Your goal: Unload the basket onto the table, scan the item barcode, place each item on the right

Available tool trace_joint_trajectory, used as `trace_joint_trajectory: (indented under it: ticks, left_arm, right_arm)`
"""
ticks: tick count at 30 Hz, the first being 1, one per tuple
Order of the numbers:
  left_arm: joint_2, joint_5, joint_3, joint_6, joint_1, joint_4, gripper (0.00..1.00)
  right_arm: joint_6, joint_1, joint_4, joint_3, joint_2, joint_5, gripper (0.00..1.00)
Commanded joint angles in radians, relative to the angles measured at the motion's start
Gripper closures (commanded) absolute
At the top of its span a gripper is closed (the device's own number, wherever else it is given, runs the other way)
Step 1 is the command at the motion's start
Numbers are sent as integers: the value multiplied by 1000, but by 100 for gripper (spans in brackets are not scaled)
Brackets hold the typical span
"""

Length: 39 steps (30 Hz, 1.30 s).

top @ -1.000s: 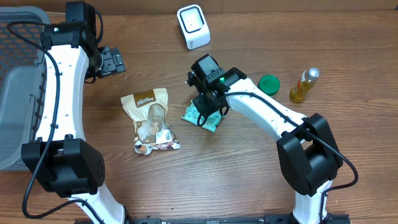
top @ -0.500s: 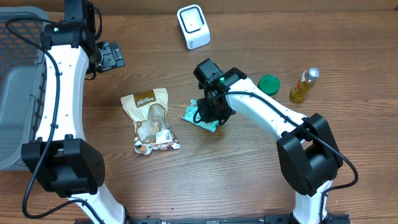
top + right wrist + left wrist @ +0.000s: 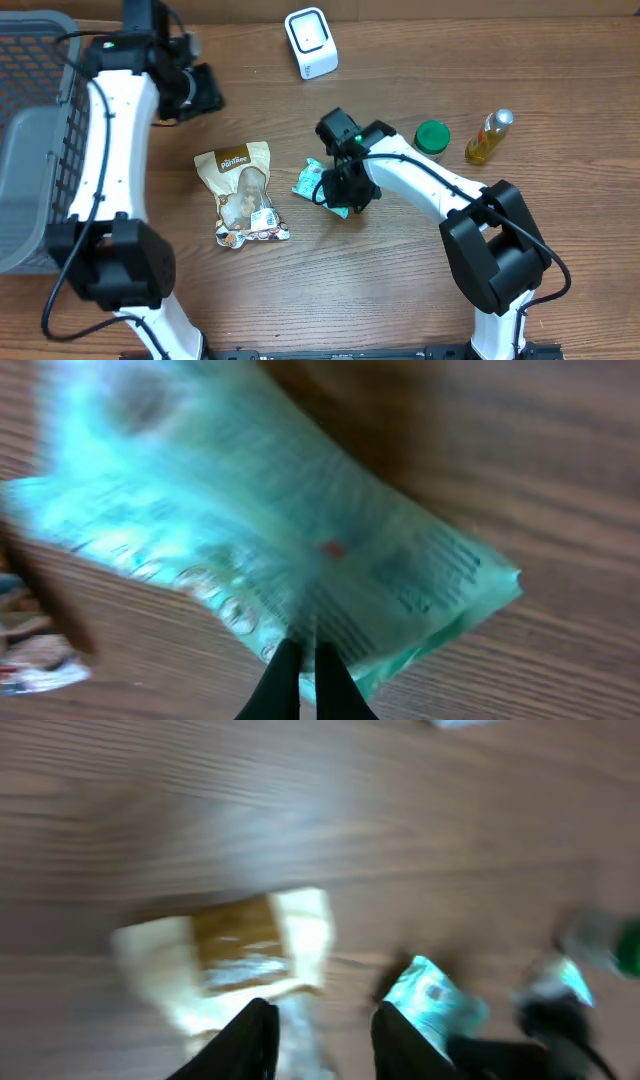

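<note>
A: What kind of place is this?

B: It looks like a robot lab bench arranged as a shop checkout. At the top centre of the overhead view, a small white barcode scanner [image 3: 311, 42] stands on a wooden table [image 3: 560, 80].

A: And the goods?

B: Packaged groceries: a snack bag [image 3: 243, 190] left of centre, a teal packet [image 3: 312, 180] in the centre, and a green-lidded jar [image 3: 433, 136] and a bottle of yellow liquid [image 3: 488, 137] on the right.

A: Anything else?

B: A grey plastic basket [image 3: 30, 60] is at the left edge, as in a shop. Two white robot arms, the left arm [image 3: 105, 150] and the right arm [image 3: 420, 180], work at the table, which suggests a lab.
</note>
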Motion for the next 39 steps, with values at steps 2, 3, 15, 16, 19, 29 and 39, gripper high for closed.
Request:
trace_joint_trajectory:
  ticks: [2, 3, 15, 16, 19, 29, 39]
  left_arm:
    - [109, 230, 15, 112, -87, -11, 73]
    - [126, 249, 15, 124, -103, -14, 75]
    - [245, 270, 15, 143, -261, -35, 96]
    - [247, 259, 15, 143, -269, -35, 96]
    - [254, 197, 15, 117, -287, -36, 96]
    - [255, 182, -28, 71, -298, -26, 96]
    - [255, 193, -121, 61, -299, 44, 96]
  right_arm:
    - [27, -4, 40, -67, -12, -17, 96]
    - [27, -4, 40, -69, -12, -23, 96]
    - [26, -32, 32, -69, -12, -24, 96]
    - [26, -33, 32, -69, -12, -25, 96]
    - [26, -36, 32, -69, -12, -31, 96]
    - [25, -36, 13, -69, -12, -32, 96]
    - [14, -36, 17, -69, -12, -34, 96]
